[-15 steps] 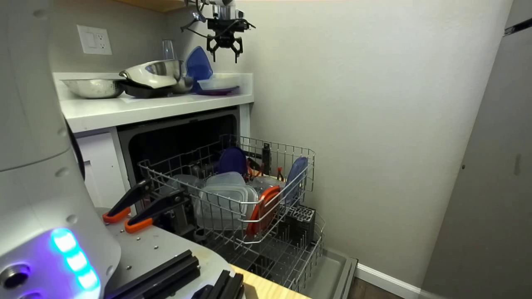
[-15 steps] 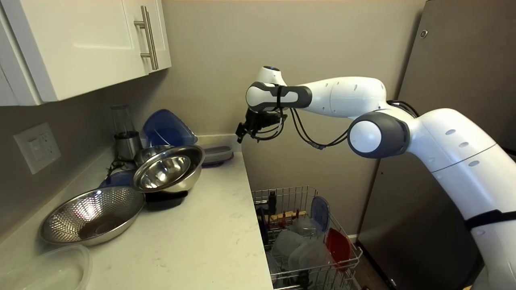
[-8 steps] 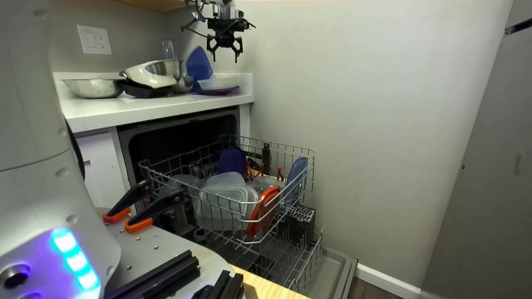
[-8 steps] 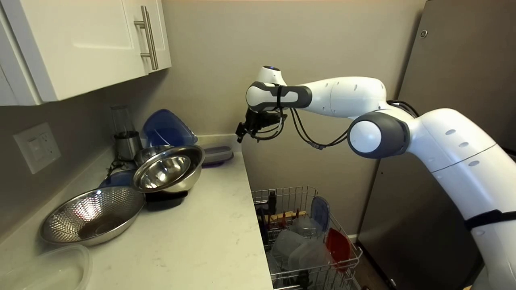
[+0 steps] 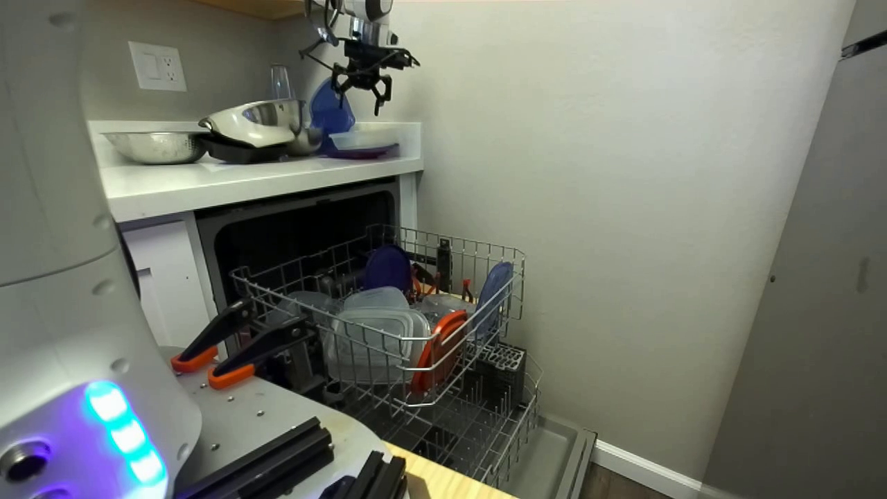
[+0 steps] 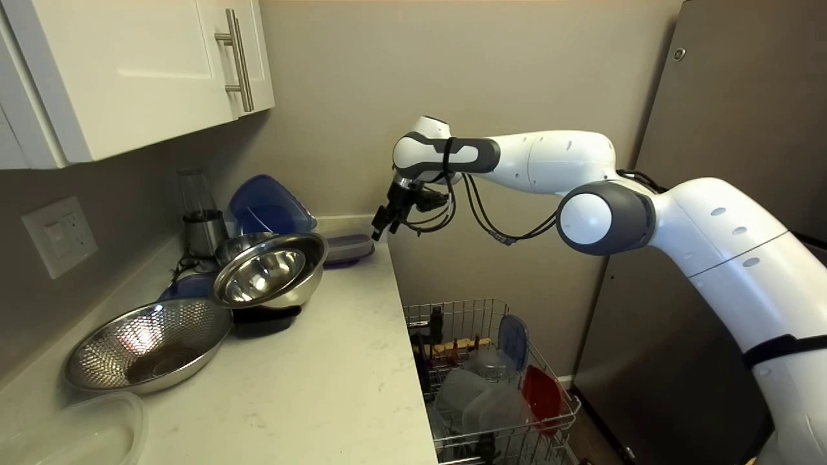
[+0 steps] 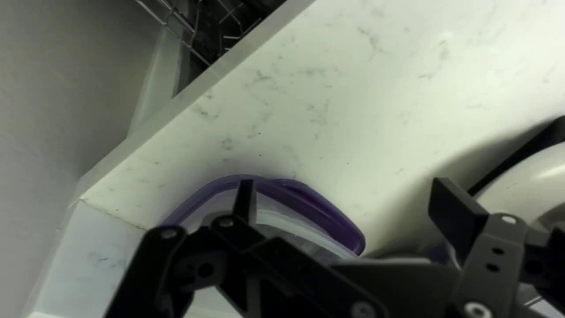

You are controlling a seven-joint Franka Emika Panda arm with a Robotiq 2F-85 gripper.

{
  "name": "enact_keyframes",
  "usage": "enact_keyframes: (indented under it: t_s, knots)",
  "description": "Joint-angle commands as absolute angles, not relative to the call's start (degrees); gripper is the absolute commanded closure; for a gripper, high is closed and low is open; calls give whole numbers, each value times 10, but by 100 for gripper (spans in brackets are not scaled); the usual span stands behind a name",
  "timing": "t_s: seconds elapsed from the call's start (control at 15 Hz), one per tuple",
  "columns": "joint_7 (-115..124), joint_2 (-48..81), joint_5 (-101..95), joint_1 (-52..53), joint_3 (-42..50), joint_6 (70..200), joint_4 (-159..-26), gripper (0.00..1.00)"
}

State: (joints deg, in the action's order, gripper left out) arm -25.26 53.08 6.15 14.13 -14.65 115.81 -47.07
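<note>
gripper (image 5: 359, 107) w/ jaws spread; purple lid (image 7: 322, 212) on ctr (image 7: 375, 97) below, exact offset unclear

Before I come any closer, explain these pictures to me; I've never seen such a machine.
The white jointed machine is a robot arm; the black gripper at its end serves as its hand. Two cameras stand outside the robot and look at the kitchen; a third rides on its wrist and looks down past the gripper at the counter.

On that counter are a steel colander, tilted steel bowls, a blue plastic piece propped up, and, at the far end, a clear container above purple plastic. Below, a pulled-out dishwasher rack holds more plasticware, including an orange-red piece.

Nothing is held: the gripper's jaws stand open in the air, seemingly nearest to the clear container and purple plastic.
</note>
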Motion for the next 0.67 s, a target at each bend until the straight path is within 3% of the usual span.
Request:
enact_keyframes:
  t_s: [0.0, 0.6]
  knots:
    - [-319, 547, 92, 117, -180, 1115, -446, 0]
    - [-226, 636, 61, 181, -140, 1119, -327, 0]
